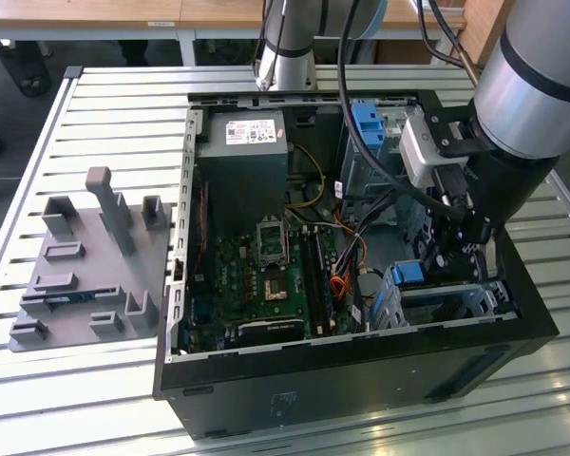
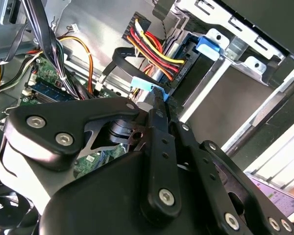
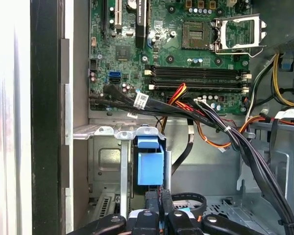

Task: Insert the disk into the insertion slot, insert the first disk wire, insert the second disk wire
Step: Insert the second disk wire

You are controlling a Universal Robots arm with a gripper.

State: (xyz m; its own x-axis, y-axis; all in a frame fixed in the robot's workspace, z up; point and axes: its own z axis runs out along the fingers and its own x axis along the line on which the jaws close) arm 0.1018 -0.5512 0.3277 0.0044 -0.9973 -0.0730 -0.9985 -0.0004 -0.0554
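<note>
Slatted silver metal table carries an open black computer case; black gripper is lowered inside at the low silver perforated drive cage, its fingers pressed together on a pale blue flat connector; disk in bright blue carrier sits in that cage, red-yellow wires plugged in

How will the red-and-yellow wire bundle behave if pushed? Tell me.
Probably floppy: the red-and-yellow wire bundle hangs in a loose curve. Likely light, being thin strands. Its black connector end looks stiff, so a push there may swing the whole bundle.
</note>
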